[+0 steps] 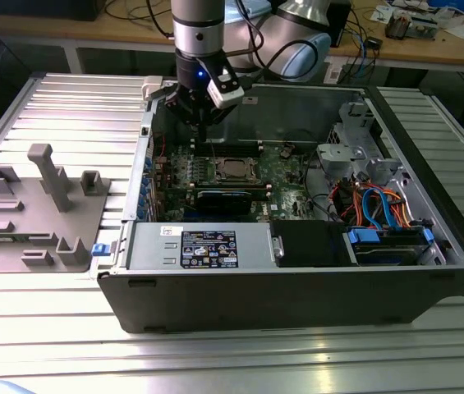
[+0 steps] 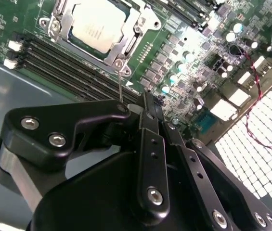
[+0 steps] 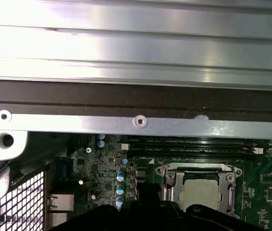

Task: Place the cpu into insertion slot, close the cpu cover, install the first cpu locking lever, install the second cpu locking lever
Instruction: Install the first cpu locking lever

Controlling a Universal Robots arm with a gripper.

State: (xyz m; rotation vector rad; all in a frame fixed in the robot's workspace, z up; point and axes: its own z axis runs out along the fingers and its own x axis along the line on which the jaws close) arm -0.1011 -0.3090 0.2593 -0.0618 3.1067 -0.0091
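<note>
The cpu (image 2: 97, 26) lies flat in the insertion slot (image 3: 164, 171) on the green board, its dull silver top showing in both wrist views. The cpu cover (image 2: 135, 25) is down around it as a silver frame. A thin wire locking lever (image 2: 121, 84) stands up from the socket's corner and reaches the black fingertips. My gripper (image 2: 148, 101) is shut, with its tips right beside the lever's upper end; whether it grips the lever I cannot tell. In the exterior view the gripper (image 1: 202, 131) hangs inside the open case, just to the left of the cpu (image 1: 234, 169).
Long black memory slots (image 2: 68, 72) run beside the socket. The case wall (image 3: 136, 122) and a perforated rear grille (image 2: 265, 139) are close by. A labelled power supply (image 1: 207, 246) and a drive cage with cables (image 1: 383, 213) fill the front. A grey fixture (image 1: 34, 205) sits outside the case.
</note>
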